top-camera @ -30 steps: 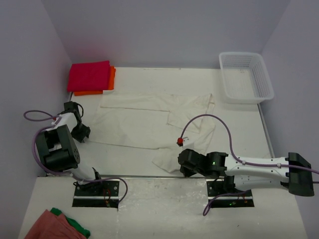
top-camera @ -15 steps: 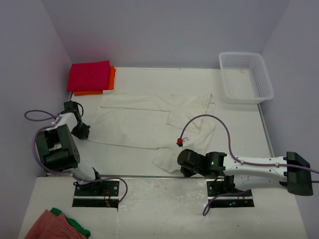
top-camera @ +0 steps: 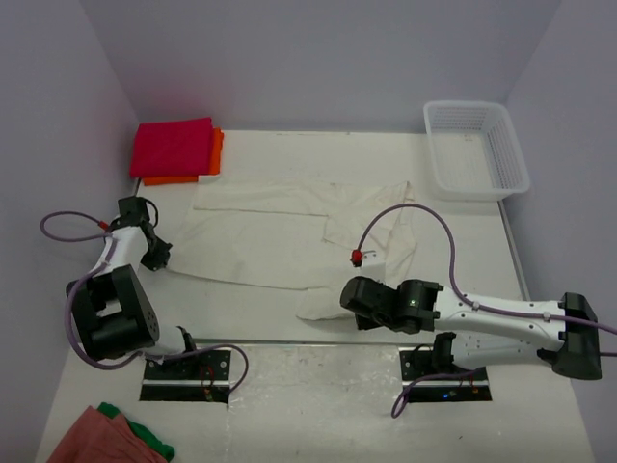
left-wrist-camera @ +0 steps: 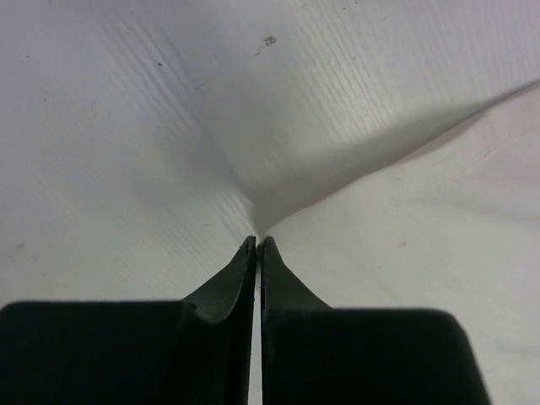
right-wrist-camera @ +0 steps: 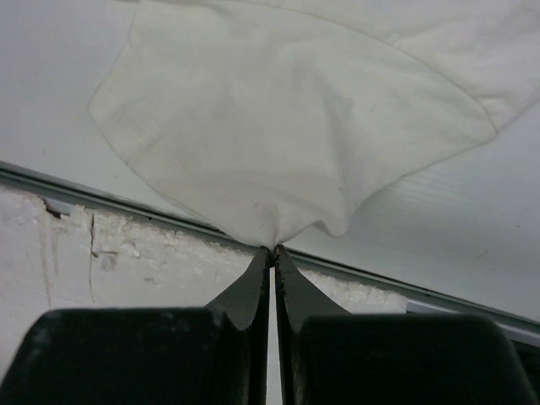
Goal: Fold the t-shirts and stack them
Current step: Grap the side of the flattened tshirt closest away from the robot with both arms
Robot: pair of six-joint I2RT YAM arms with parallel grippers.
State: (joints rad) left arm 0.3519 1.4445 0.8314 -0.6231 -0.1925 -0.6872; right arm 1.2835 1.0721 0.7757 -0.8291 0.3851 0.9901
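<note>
The cream-white t-shirt [top-camera: 289, 231] lies spread across the middle of the table. My left gripper [top-camera: 159, 253] sits at its near left corner. In the left wrist view the jaws [left-wrist-camera: 256, 241] are shut, with the cloth's corner [left-wrist-camera: 405, 245] pinched at their tips. My right gripper [top-camera: 349, 294] is at the shirt's near flap. The right wrist view shows it [right-wrist-camera: 272, 248] shut on that flap [right-wrist-camera: 287, 126], which hangs gathered from the tips. The folded magenta-red shirt [top-camera: 172, 147] lies on the orange one [top-camera: 217, 149] at the back left.
A white mesh basket [top-camera: 474, 149] stands at the back right. Salmon-pink and green cloths [top-camera: 106, 436] lie off the table at the near left. The table's front rail [right-wrist-camera: 126, 207] runs just under the right gripper. Walls close in the left, back and right.
The left gripper's jaws have closed on the shirt's corner and the arm has shifted slightly. The right gripper, still shut on the flap, has moved a little away from the front edge.
</note>
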